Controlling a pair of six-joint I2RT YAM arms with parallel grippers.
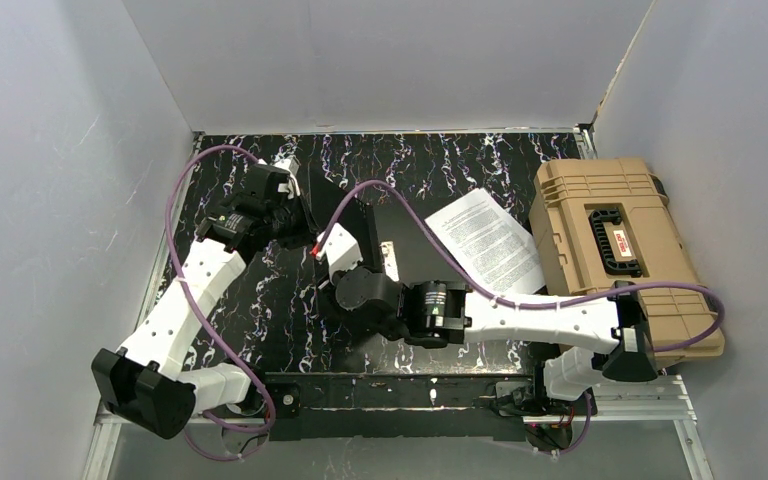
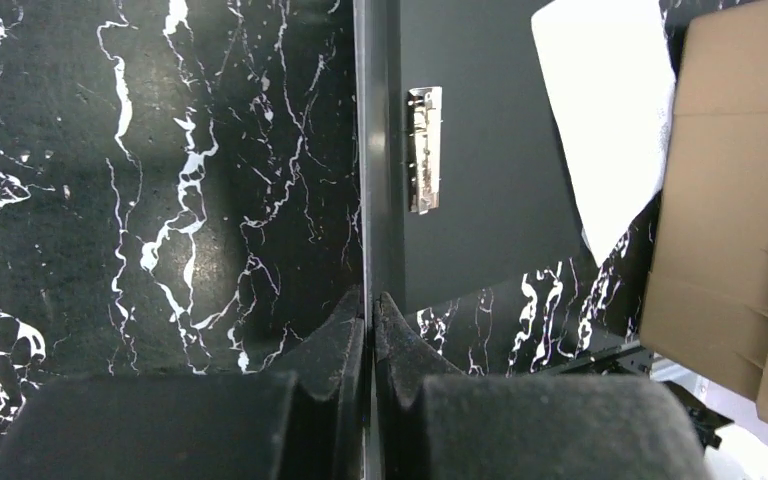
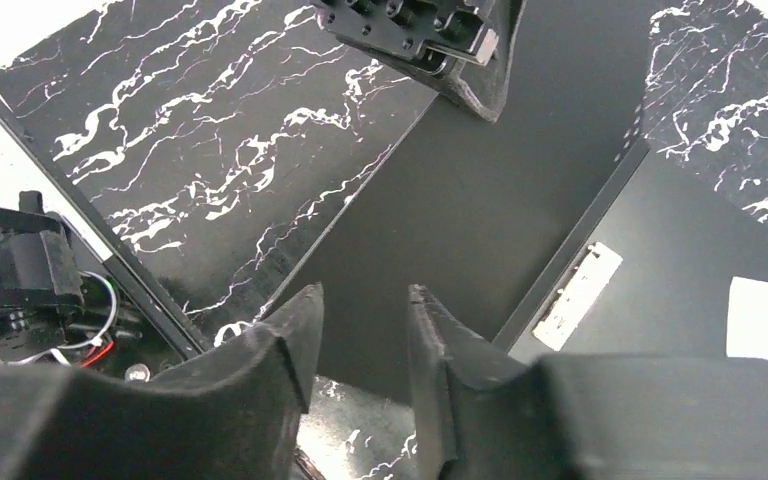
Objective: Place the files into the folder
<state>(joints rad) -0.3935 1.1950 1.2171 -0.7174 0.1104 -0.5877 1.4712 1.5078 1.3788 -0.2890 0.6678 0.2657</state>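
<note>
Sheets of thin white printed paper (image 1: pixel 485 240), judged floppy, are laid at the right edge of the open black-lined folder (image 2: pixel 490 180); an edge pinch is advised. Its cover is clamped by the left pincer (image 2: pixel 370 300); the right pincer (image 3: pixel 365 300) is parted, empty.

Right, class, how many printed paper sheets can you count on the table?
1: a printed sheet lying between the open folder and the tan case. More sheets may be stacked underneath it.
</note>
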